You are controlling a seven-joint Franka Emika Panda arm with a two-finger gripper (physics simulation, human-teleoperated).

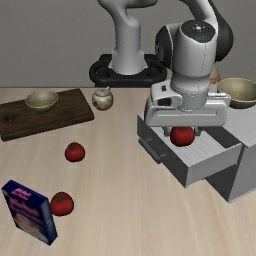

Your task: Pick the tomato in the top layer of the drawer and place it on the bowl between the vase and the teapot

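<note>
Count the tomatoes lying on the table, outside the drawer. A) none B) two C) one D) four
B: the first tomato lies on the table to the exterior view's left of the open drawer, and the second tomato lies beside the blue box.

Bright, even light falls from above; no clear shadows lie on the table (120,150); the arm (195,55) casts no visible shade on the drawer (208,150).

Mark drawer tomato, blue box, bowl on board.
tomato in the drawer (183,137), exterior view, red front
blue box (28,210), exterior view, front face
bowl on the board (42,104), exterior view, outer wall
</note>
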